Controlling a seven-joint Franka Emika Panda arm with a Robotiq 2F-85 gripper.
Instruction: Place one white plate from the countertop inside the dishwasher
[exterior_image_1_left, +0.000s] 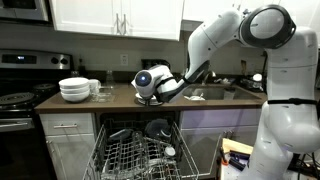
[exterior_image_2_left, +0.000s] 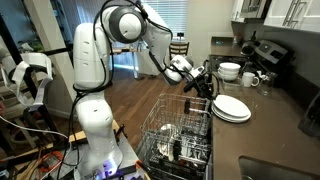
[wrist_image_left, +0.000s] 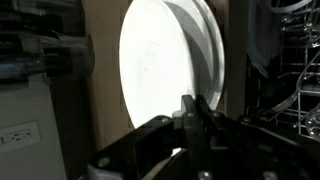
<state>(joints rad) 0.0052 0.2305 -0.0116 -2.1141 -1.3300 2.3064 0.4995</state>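
Tool (wrist_image_left: 193, 112) sits at white plate's (wrist_image_left: 165, 70) near rim.

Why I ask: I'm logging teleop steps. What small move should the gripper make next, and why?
Probably open to let go of the round white plate on the counter stack, then grip its rim again. The black gripper is shut on the plate's edge, holding it slightly tilted, over the plate stack on the countertop and not yet between the rack's prongs.

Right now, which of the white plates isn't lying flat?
The white plate pinched at its rim in the gripper, seen nearly face-on in the wrist view. The other plates lie flat in a stack on the countertop.
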